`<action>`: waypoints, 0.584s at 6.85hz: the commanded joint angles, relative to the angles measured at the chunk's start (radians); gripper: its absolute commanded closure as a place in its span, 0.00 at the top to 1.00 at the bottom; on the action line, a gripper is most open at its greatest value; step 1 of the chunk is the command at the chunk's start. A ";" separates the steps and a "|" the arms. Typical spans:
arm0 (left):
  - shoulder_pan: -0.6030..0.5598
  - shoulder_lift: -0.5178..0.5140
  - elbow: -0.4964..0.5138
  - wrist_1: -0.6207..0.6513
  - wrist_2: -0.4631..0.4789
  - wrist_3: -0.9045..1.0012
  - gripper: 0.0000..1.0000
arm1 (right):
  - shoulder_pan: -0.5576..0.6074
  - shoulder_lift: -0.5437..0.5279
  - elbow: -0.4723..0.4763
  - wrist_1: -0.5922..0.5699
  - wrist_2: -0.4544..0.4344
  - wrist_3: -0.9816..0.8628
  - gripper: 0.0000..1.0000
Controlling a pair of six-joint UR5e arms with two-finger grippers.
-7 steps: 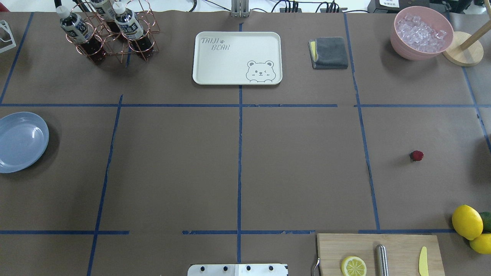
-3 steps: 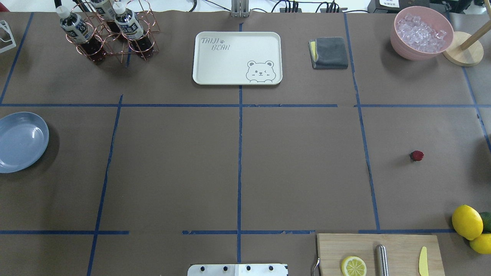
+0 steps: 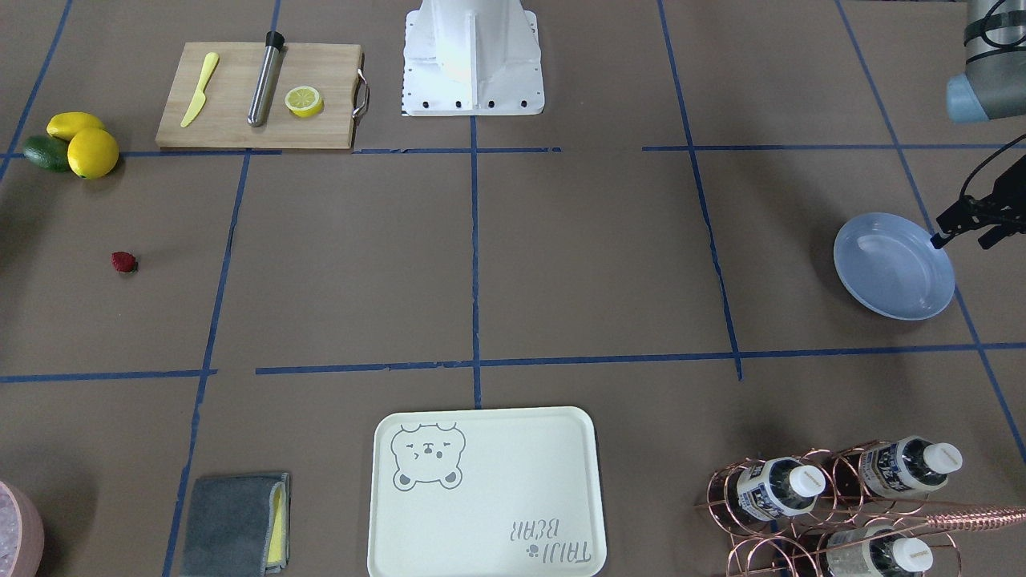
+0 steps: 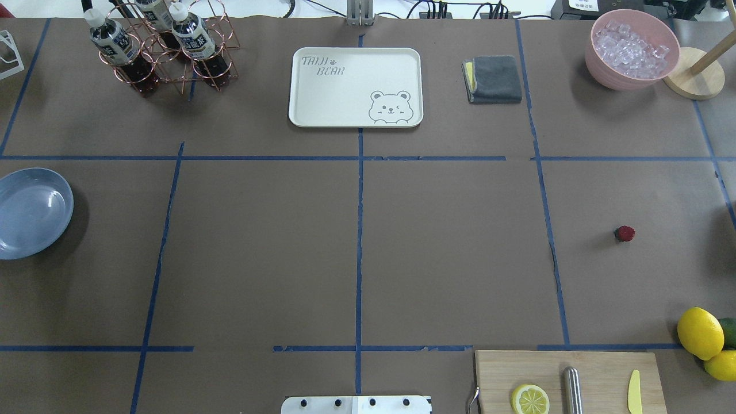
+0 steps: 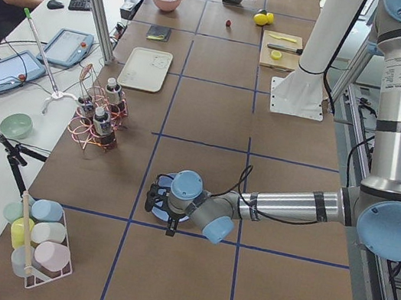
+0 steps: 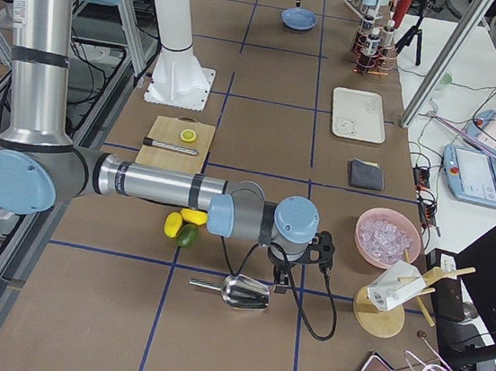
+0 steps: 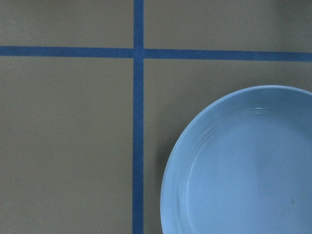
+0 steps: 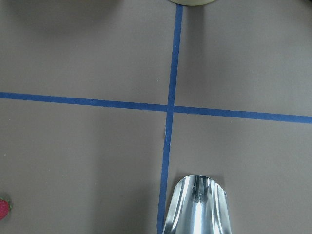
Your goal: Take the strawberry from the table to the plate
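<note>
table (image 4: 448, 259): layout same as a second ago, nothing shifted; pick under way.
tray (image 4: 345, 98): empty (bear print only).
plate (image 4: 34, 213): empty, far left side; left gripper (image 3: 974, 220) hanging by its edge.
bowl (image 4: 598, 63): pink, full of ice.
right gripper (image 6: 303, 256): above metal scoop (image 6: 244, 292), right end; fingers open, left open too, impossible to tell if starting to close.
strawberry (image 4: 624, 233): lying on table, right half, well apart from plate, untouched.
</note>
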 commanded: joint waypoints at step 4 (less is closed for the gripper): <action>0.052 -0.029 0.059 -0.011 0.026 -0.007 0.64 | 0.000 0.005 0.001 0.000 0.000 0.001 1.00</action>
